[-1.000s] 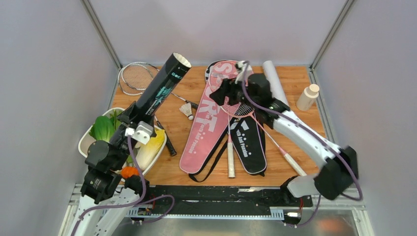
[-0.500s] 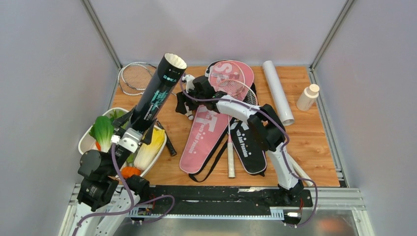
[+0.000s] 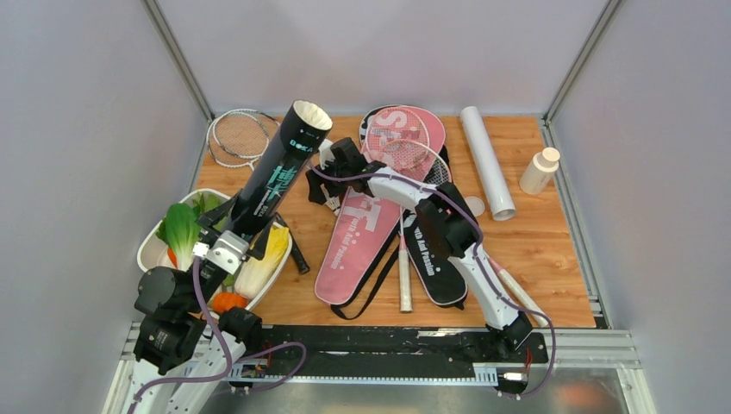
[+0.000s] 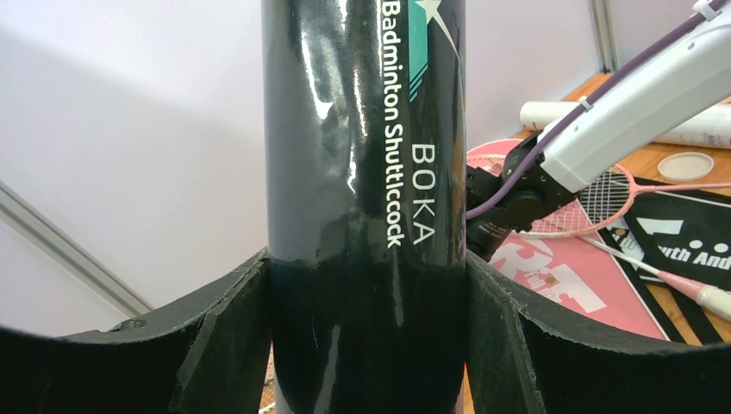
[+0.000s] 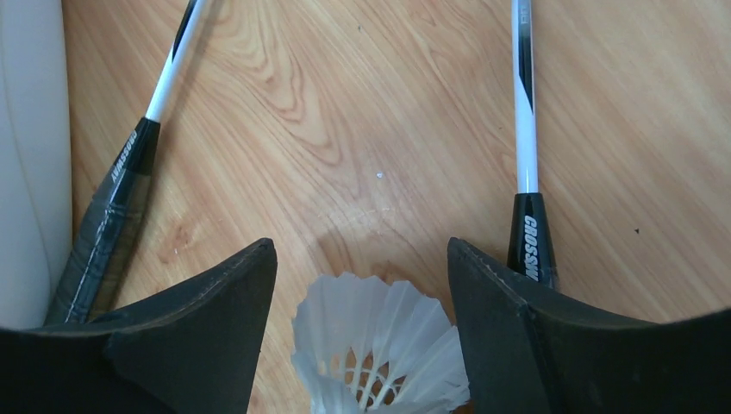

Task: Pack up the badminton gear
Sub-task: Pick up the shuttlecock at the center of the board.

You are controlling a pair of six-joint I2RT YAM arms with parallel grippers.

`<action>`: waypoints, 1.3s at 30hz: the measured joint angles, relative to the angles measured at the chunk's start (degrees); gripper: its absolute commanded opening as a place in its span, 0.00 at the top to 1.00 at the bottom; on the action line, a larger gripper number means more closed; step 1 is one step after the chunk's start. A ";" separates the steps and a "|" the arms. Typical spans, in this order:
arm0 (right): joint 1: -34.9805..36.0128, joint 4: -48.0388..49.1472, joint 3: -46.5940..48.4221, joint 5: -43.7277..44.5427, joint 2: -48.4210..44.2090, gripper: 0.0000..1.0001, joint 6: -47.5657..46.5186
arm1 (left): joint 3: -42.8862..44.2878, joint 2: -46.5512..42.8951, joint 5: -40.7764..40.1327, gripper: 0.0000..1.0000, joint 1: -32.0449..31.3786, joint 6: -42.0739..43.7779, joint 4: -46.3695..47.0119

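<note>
**Desk:** Entry one, left side?

**Operator:** I am seeing the left gripper [image 4: 365,285] clamping the black glossy shuttlecock tube [image 3: 278,168], with both fingers [image 4: 220,336] pressing on its wall. The tube is tilting up toward 1 o'clock, open mouth uppermost. It is rising over the white tray of vegetables [image 3: 148,250], which is sitting at 8 o'clock on the wooden table [image 3: 552,250].

**Desk:** Entry two, right side?

**Operator:** The right gripper [image 3: 321,185] is reaching down with its jaws standing wide. It is straddling the white feather shuttlecock [image 5: 379,358], over bare wood just at 9 o'clock of the pink fabric "SPORT" racket bag [image 3: 349,246]. I am not able to tell whether the pads are touching the feathers.

**Desk:** Remaining stock?

**Operator:** I am listing these:
- The pink thin-framed racket [image 3: 412,158] is lying across the pink bag and the black fabric racket bag [image 3: 441,263].
- The silver thin-framed rackets [image 3: 237,134] are lying at 11 o'clock.
- The white long tube [image 3: 487,159] is lying at 1 o'clock, with a small white round lid [image 3: 475,205] near its near end.
- The small white bottle with tan cap [image 3: 539,170] is standing at 2 o'clock.
</note>
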 measured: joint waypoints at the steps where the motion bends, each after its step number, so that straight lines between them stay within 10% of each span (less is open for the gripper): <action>1: -0.09 -0.57 -0.11 -0.28 -0.07 0.26 -0.81 | 0.00 0.00 0.20 0.92 0.00 0.02 -0.13; 13: -1.03 -6.01 -3.58 -3.72 -7.43 0.70 -8.20 | -0.52 0.00 0.87 0.91 0.00 0.22 -0.11; 23: -1.86 -10.25 -4.39 -8.33 -8.09 0.62 -11.52 | -1.33 0.09 1.05 0.91 0.00 0.68 -0.20; 32: -3.98 -13.81 -4.33 -12.59 -8.09 0.99 -12.41 | -1.33 1.03 1.05 0.91 0.00 1.75 -0.20; 39: -5.70 -14.99 -0.63 -19.23 -7.98 1.00 -10.97 | -1.51 4.07 1.09 0.91 0.00 1.97 -0.02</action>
